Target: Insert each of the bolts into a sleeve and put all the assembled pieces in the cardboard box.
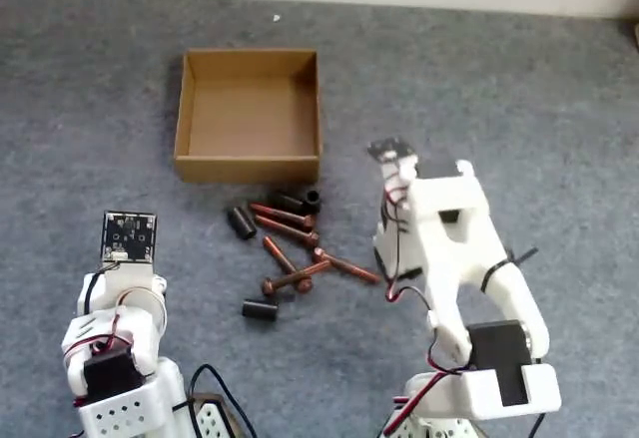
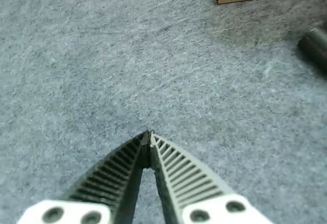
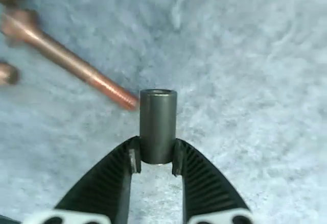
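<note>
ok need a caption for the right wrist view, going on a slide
The right gripper shut on a dark sleeve, with a copper bolt lying on the grey carpet beside it.

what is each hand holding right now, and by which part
The right hand grips a dark sleeve by its near end, with the open end pointing away from the hand. The left hand is shut on nothing.

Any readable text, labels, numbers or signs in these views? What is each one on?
None readable.
Cardboard box: plain walls, no print.
Sleeve held in the right gripper: bare surface, no marking.
Bolt beside it: no stamp visible.
Dark circuit board on an arm's wrist: any marks are too small to read.
</note>
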Controlling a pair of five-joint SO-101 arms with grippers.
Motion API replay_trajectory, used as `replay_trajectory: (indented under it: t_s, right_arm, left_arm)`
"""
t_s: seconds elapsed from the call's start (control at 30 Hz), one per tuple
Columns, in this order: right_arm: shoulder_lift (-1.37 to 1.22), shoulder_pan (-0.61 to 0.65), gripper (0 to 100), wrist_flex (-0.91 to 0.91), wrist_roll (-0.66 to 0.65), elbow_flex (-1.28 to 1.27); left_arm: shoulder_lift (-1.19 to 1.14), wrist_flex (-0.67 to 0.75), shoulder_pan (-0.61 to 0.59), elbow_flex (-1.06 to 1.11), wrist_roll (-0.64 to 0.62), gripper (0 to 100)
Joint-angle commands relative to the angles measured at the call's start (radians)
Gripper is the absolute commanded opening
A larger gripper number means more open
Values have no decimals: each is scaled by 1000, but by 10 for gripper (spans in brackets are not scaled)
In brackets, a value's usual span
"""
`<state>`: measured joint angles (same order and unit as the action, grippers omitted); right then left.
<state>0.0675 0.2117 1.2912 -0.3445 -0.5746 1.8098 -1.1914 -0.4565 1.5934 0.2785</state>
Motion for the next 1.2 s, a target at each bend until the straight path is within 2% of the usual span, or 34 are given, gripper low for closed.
replay_trajectory:
  t_s: [0.0,0.13,0.33,0.47,0.67,0.87,0.97,1.17]
  right_arm:
    - [50,-16,28,-50,-28,-48]
    - [50,-16,144,-48,-28,-51]
    - [48,-12,152,-67,-32,-51]
    - [48,-12,152,-174,-34,-70]
    - [50,5,69,-220,-35,-139]
    - [36,13,56,-240,-35,-156]
    - [45,15,1,-234,-32,-157]
    - [318,12,5,-176,-17,-223]
  left_arm:
    - [4,21,-7,-41,11,8]
    - [4,21,-7,-38,11,8]
    - [4,28,-7,-27,11,8]
    - [4,28,-7,-27,11,8]
    - [4,28,-7,-27,11,8]
    - [4,28,-7,-27,11,8]
    - [4,26,-7,-27,11,8]
    - [4,26,-5,-27,11,8]
